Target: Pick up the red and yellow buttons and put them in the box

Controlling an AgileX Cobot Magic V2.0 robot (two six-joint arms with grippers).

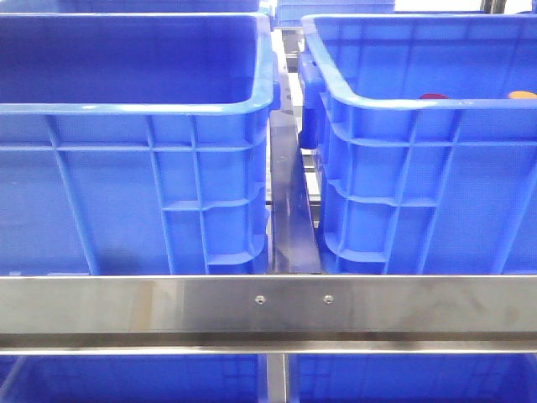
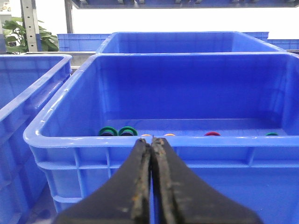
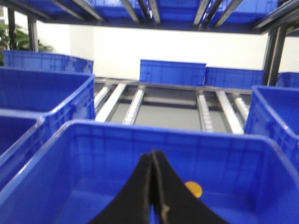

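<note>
I am looking forward at two big blue crates sitting side by side behind a steel rail (image 1: pixel 268 304). The left crate (image 1: pixel 134 109) is showing dark, shadowed inner walls. The right crate, the box (image 1: pixel 394 105), is brightly lit inside, and a red button (image 1: pixel 433 96) and a yellow button (image 1: pixel 523 95) are peeking over its near rim. My left gripper (image 2: pixel 151 141) is hanging just outside a crate's near wall, jaws pressed together, holding nothing. My right gripper (image 3: pixel 153 153) is hanging over another crate, jaws likewise closed and empty, a yellow button lying on the floor just beyond
</note>
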